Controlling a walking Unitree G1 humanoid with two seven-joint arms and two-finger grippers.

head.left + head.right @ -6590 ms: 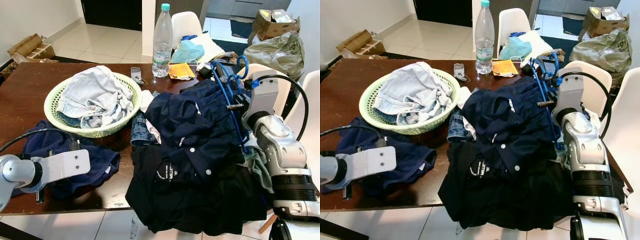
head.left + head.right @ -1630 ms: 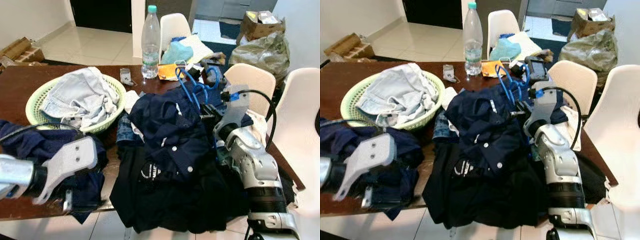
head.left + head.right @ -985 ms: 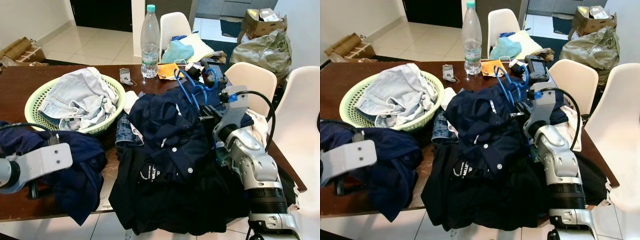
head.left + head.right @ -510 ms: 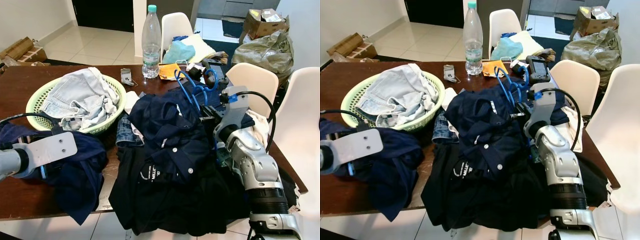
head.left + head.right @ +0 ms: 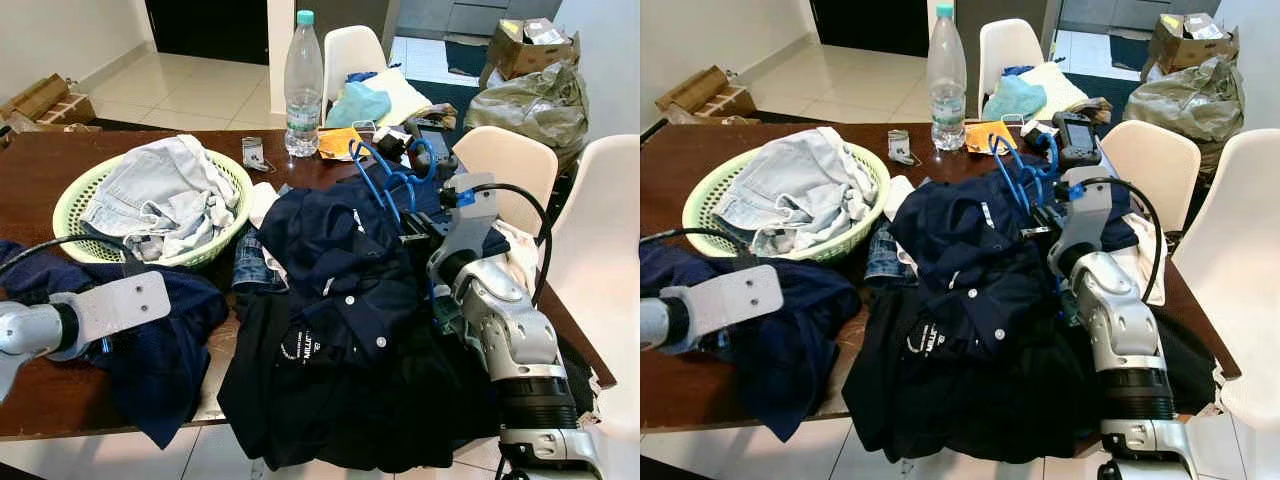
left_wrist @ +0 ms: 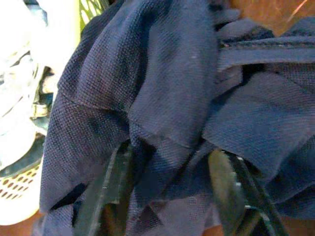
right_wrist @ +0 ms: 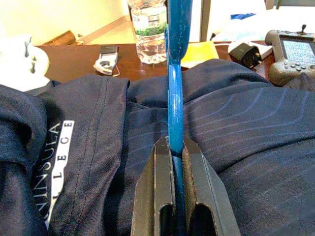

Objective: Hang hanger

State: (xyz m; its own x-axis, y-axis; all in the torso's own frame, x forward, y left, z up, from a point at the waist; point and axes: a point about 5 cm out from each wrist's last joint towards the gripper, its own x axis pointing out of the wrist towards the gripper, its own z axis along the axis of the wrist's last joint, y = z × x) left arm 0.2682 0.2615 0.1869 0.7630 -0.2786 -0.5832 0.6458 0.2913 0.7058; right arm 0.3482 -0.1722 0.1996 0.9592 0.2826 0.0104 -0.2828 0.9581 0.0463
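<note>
Hanger work looks barely begun: over the dark wooden worktop (image 5: 40, 160) and the heap of navy shirts (image 5: 340, 260), the thin blue plastic hanger (image 7: 174, 98) is pinched in the right hand (image 7: 179, 196). The left hand (image 6: 167, 196), fingers spread, presses into crumpled navy cloth (image 6: 162, 88). Hanging remains.

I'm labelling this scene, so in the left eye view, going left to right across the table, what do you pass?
Left gripper in a navy garment → green laundry basket → water bottle → blue hanger → right arm → white chair.
</note>
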